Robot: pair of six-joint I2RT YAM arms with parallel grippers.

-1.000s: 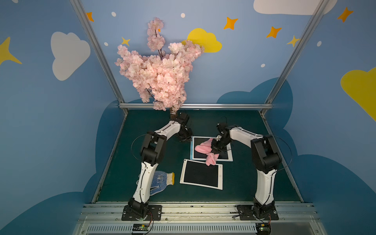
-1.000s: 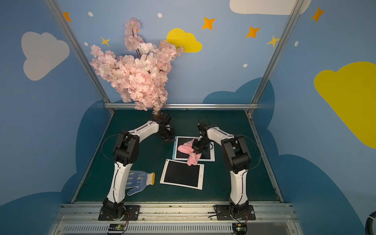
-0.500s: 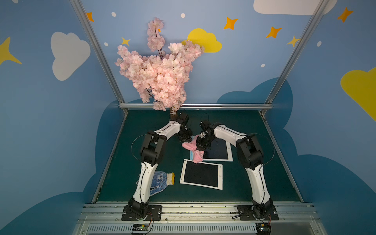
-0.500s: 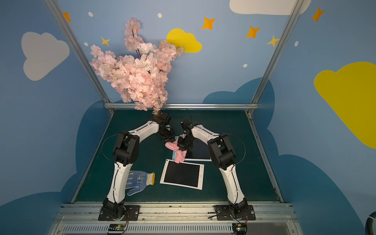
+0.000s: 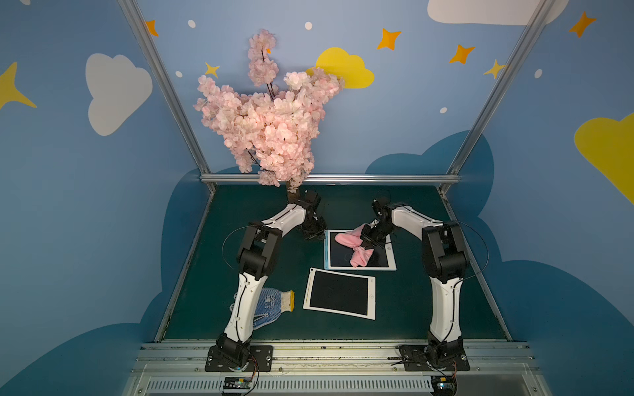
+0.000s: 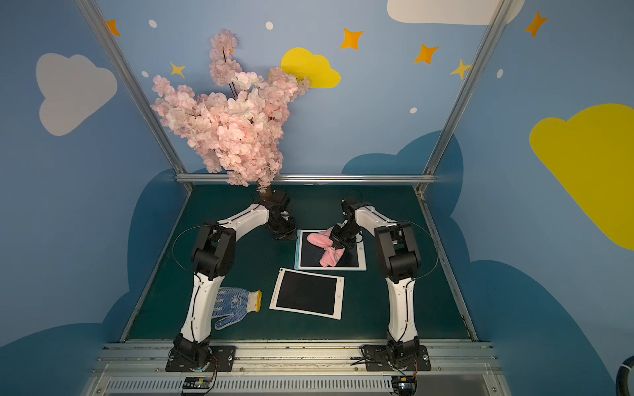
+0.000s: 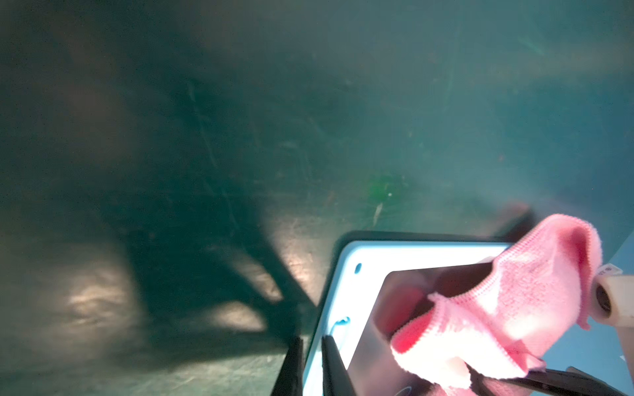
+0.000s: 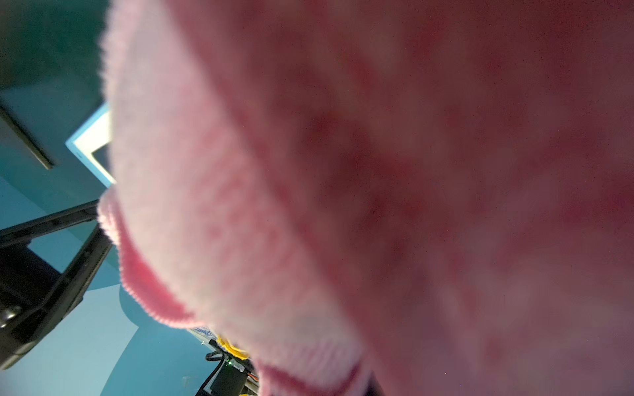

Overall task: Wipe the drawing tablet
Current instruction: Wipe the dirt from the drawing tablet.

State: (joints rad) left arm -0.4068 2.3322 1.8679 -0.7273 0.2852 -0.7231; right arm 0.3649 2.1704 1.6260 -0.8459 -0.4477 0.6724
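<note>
At centre in both top views, tablet (image 5: 338,258) lies flat with cloth (image 5: 356,248) on its screen, clamped in right gripper (image 5: 372,240). Left gripper (image 7: 310,363) sits at tablet's left edge, jaws nearly closed; grip cannot be told. Judgement: wiping under way, and the screen's lower left has already been covered.

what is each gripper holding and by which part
The right gripper pinches the cloth near its bunched middle; the left gripper clamps the far tablet by its edge near a corner.
</note>
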